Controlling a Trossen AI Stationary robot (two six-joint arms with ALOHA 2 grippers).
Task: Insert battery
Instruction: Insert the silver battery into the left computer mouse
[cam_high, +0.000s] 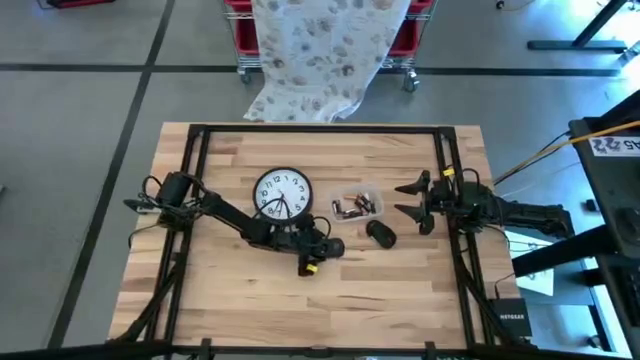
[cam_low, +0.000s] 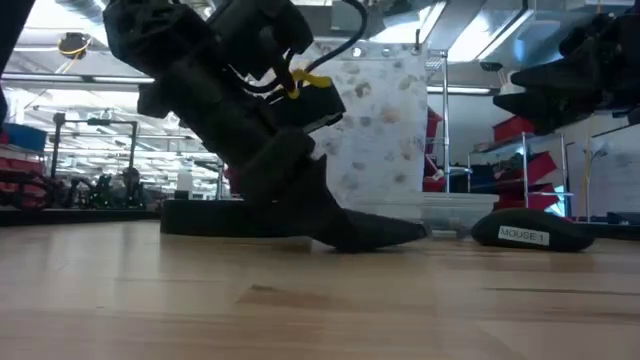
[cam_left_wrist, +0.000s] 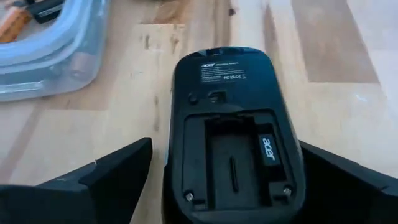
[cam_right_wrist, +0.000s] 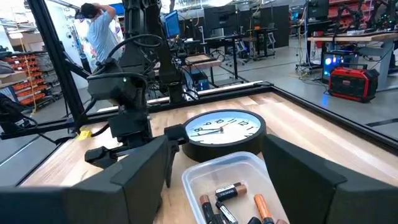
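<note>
On the counter (cam_high: 230, 290), beside the battery tray (cam_high: 358, 206), the mouse (cam_left_wrist: 231, 134) lies belly-up, compartment empty, between the wide-open left tool (cam_left_wrist: 224, 180), untouched. Right tool (cam_high: 412, 201) waits, open.

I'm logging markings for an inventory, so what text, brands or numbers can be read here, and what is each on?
"acer": inside the open battery bay of the mouse.
"MOUSE 1": on the detached mouse cover, low view.
"NETGEAR": on the black box off the table's corner.
Clock: numerals too small to read.
Mouse underside print and battery labels: blurred.
</note>
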